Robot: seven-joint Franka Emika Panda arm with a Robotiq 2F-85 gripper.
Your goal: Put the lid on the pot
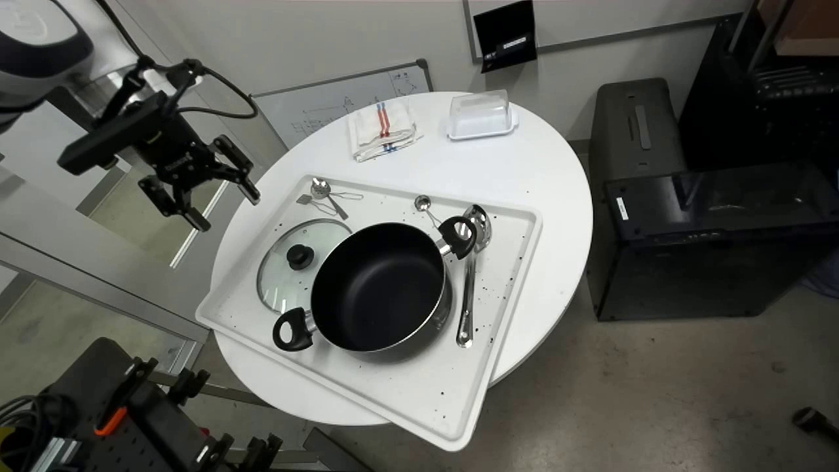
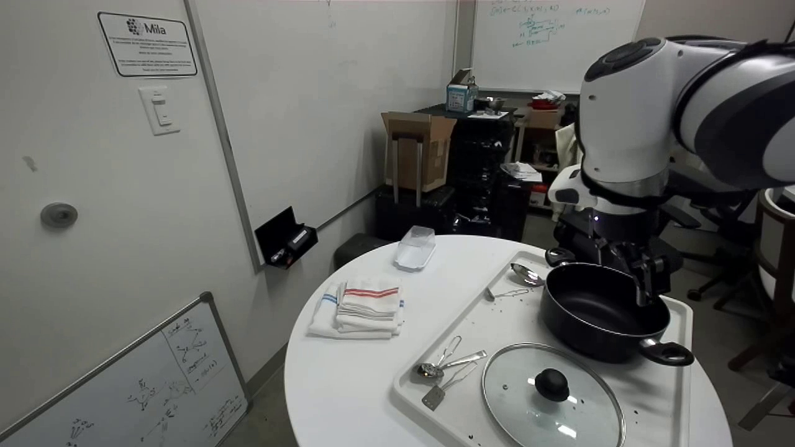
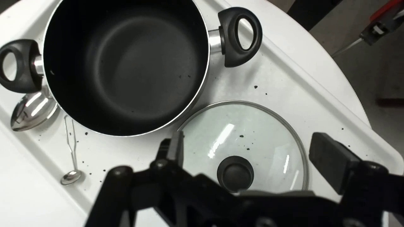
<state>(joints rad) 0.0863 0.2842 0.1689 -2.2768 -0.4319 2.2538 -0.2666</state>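
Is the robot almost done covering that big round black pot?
Done: nothing yet; the round clear glass lid lies on the white rectangular tray beside the uncovered pot. In hand: nothing; the black gripper is open. Left, probably: grasp the round black knob, lift the lid, cover the pot.

The wall sign (image 2: 148, 46) reads "Mila"; its smaller print (image 2: 150, 54) and the whiteboard handwriting (image 2: 176, 390) are illegible.

My gripper (image 2: 647, 290) partly hides the black pot (image 2: 596, 315) in an exterior view | glass lid (image 2: 546, 410) beside the pot, on white tray (image 2: 497, 329)
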